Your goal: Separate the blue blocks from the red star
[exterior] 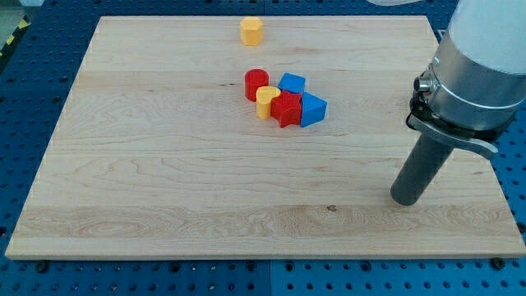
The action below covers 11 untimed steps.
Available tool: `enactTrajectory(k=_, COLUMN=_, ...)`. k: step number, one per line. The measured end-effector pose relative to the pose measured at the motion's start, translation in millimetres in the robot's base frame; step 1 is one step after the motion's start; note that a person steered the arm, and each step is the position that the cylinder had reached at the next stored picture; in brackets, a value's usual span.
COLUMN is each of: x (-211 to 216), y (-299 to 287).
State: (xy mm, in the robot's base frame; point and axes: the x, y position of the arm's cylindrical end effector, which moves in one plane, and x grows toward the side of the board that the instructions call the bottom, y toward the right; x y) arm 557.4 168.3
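Camera view, single frame. I record my tip (408,200) resting on the worktop (164,181) at the near right, well apart from every block. The tool is a plain rod with nothing to spread or pinch; it holds nothing and touches nothing.

The task's things sit in one tight cluster, right of centre and toward the far half of the worktop. The red star (287,108) lies in the middle of it. A blue cube-like block (292,83) touches it on the far side, and a blue wedge-like block (313,110) touches it on the right. A yellow heart (265,102) and a red cylinder (256,83) press against the cluster's left side. A yellow hexagonal block (251,30) stands alone near the far edge.

Governing relation: the cluster lies to the left of and farther than my tip, with the blue wedge-like block nearest to it. In my judgement, no separation is yet achieved, and a push must enter between star and blue, not from the right.

The worktop is pale wood, unobstructed, set on a blue perforated base (33,99).
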Motion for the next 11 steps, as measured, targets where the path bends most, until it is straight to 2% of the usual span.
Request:
enactTrajectory(k=4, x=-51.9, y=-52.4)
enactTrajectory(k=6, x=-123.3, y=-86.7)
enactTrajectory(k=11, x=-143.6, y=-127.5)
